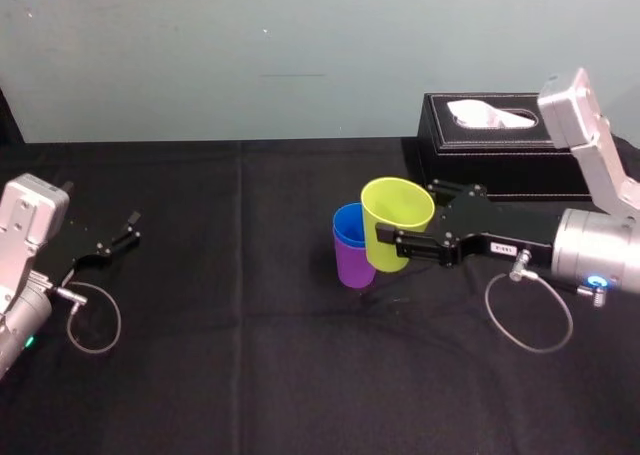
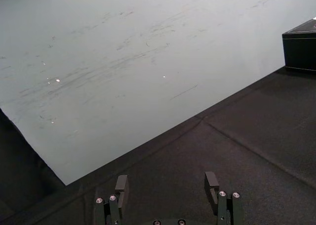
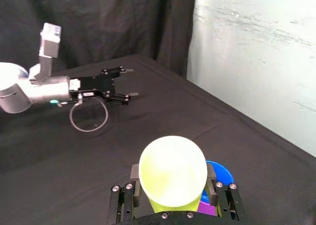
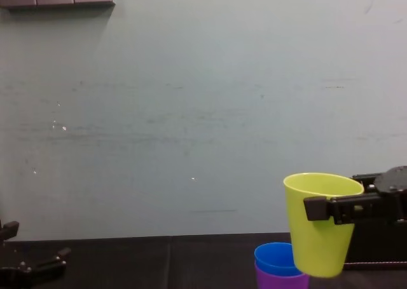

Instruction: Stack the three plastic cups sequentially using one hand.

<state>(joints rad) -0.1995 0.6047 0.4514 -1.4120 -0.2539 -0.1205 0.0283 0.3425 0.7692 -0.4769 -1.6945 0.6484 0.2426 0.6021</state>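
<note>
Black-draped table (image 1: pixel 250 375) under everything. Black tissue box (image 1: pixel 500 150) at far right, partly hidden by right arm. My right hand (image 1: pixel 406 213) clamped on yellow-green cup (image 4: pixel 320 225), held off table just right of stack: blue cup (image 1: pixel 347 227) nested in purple cup (image 1: pixel 352 267). Touching blue rim or not, I can't tell. Left hand (image 1: pixel 128 230) parked far left, fingers spread, empty. White label (image 1: pixel 503 249) on right hand: print too small for me to read.
</note>
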